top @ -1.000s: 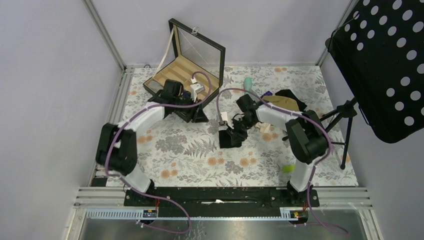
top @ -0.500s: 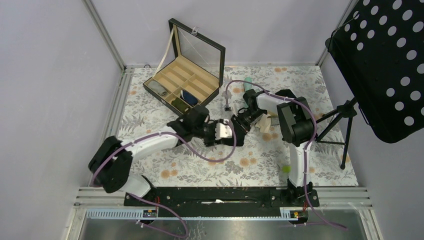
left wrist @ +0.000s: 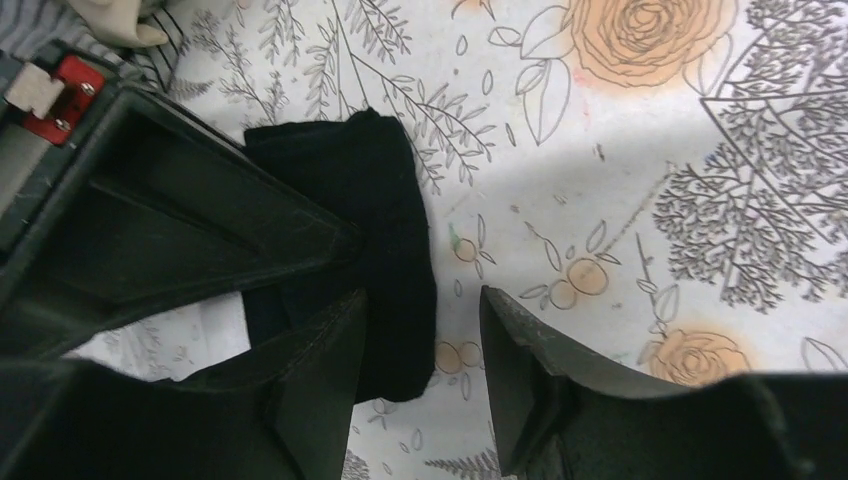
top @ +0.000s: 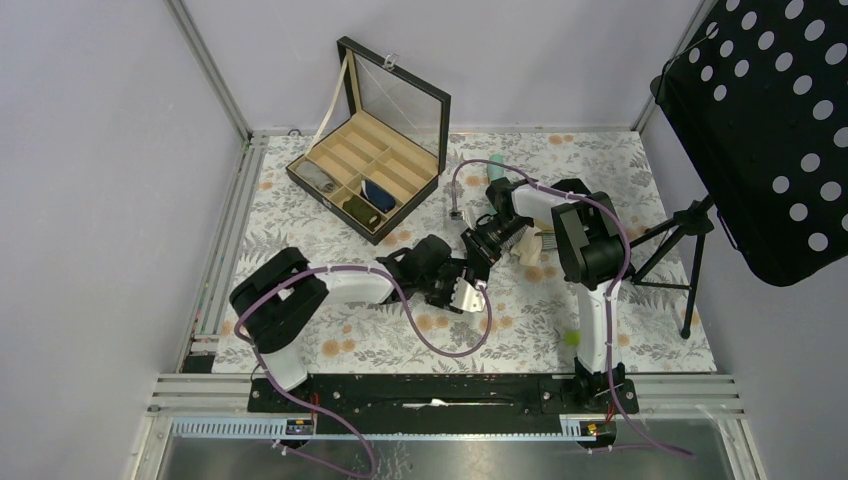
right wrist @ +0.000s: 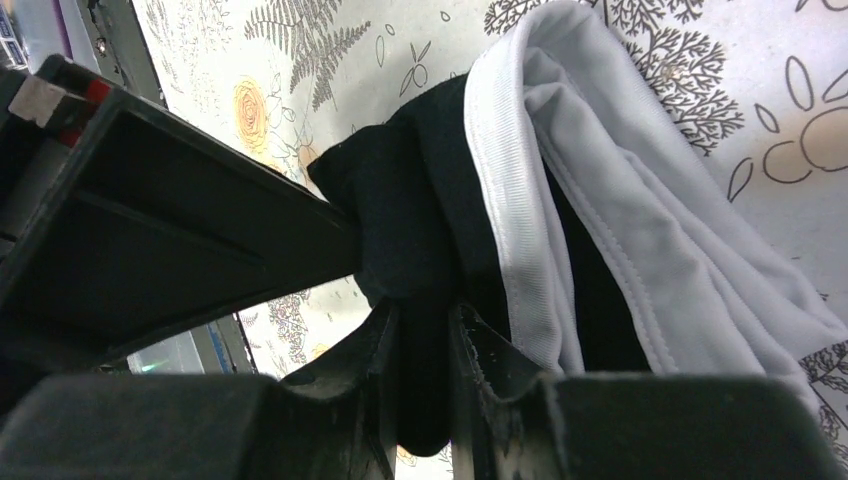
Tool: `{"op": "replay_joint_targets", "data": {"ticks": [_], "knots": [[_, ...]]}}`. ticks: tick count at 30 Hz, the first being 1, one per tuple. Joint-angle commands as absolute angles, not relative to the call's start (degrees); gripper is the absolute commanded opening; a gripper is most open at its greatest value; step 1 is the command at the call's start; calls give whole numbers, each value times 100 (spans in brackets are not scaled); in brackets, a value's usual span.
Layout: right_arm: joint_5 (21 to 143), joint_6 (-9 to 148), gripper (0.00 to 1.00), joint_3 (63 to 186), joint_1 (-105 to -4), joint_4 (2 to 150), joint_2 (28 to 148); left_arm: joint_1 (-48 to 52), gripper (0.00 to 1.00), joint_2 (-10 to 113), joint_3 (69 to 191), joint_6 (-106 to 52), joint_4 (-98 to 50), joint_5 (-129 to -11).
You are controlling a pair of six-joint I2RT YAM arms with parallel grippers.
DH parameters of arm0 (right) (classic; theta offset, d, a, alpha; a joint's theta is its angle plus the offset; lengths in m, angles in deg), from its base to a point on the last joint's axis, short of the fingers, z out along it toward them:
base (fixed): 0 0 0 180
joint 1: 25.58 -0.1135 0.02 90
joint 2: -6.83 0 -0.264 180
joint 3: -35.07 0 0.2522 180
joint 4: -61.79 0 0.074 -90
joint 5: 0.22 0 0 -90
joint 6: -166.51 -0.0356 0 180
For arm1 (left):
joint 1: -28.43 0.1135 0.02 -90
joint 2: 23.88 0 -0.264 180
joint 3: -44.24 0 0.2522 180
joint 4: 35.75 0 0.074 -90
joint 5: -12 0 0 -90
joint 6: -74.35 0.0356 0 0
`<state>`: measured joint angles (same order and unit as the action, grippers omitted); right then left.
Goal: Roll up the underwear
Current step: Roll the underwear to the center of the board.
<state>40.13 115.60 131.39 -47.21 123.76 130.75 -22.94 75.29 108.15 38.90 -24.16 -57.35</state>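
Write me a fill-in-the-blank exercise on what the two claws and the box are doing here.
1. The right claw is ____ on the underwear.
2. The left claw stands ____ over that same cloth.
3. The compartment box sits toward the robot's ____ side of the table.

Missing words: shut; open; left.

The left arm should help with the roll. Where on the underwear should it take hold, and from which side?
Probably the free dark end of the underwear, from above: that narrow strip lies between the open left fingers. The right gripper pinches the end by the white waistband, so keep off that.
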Motion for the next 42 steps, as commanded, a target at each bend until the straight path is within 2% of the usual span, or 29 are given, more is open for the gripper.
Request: {"op": "replay_joint_targets", "data": {"ticks": [1, 2, 4, 8, 10, 13, 14, 19, 23, 25, 30, 33, 38, 42], "knots": [[4900, 11701, 15, 13040, -4729, 12264, 13469, -2353, 51, 7841, 10730, 4492, -3017, -6371], [4893, 11713, 16, 13053, -4729, 12285, 13477, -2366, 51, 7909, 10708, 4567, -3071, -6480], [4883, 11735, 17, 13086, -4730, 12344, 13504, -2366, 42, 8049, 10715, 4711, -3086, -6681], [4822, 11826, 20, 13118, -4714, 12431, 13479, -2367, 11, 8210, 10867, 4771, -2810, -6803], [4753, 11976, 28, 13182, -4679, 12515, 13396, -2364, 1, 8176, 10966, 4702, -2491, -6616], [4504, 12057, 48, 13629, -4532, 12870, 13197, -2326, 0, 8094, 11370, 4701, -1329, -5810], [4368, 12146, 52, 13831, -4477, 13117, 13104, -2330, 0, 8086, 11501, 4658, -997, -5588], [4117, 12338, 61, 14789, -4131, 13716, 12629, -2302, 0, 8326, 12228, 4237, 544, -4710], [4020, 12148, 62, 14902, -3724, 13524, 12074, -2144, 0, 8500, 12539, 3575, 909, -4168], [4098, 11839, 63, 14336, -3500, 12848, 11481, -2008, 0, 8567, 12681, 3178, 1018, -3831], [4950, 11168, 65, 11379, -3192, 10036, 9232, -1625, 0, 8995, 13264, 2323, 1468, -2836], [5264, 11455, 65, 9828, -3200, 9271, 8319, -1450, 0, 9333, 13618, 1967, 1676, -2387], [5063, 12600, 63, 8539, -3345, 9078, 7235, -1097, 0, 9888, 14169, 1159, 1721, -1673], [5619, 13103, 66, 7950, -4277, 8456, 6674, -923, 0, 10158, 14438, 683, 1715, -1169]]}}
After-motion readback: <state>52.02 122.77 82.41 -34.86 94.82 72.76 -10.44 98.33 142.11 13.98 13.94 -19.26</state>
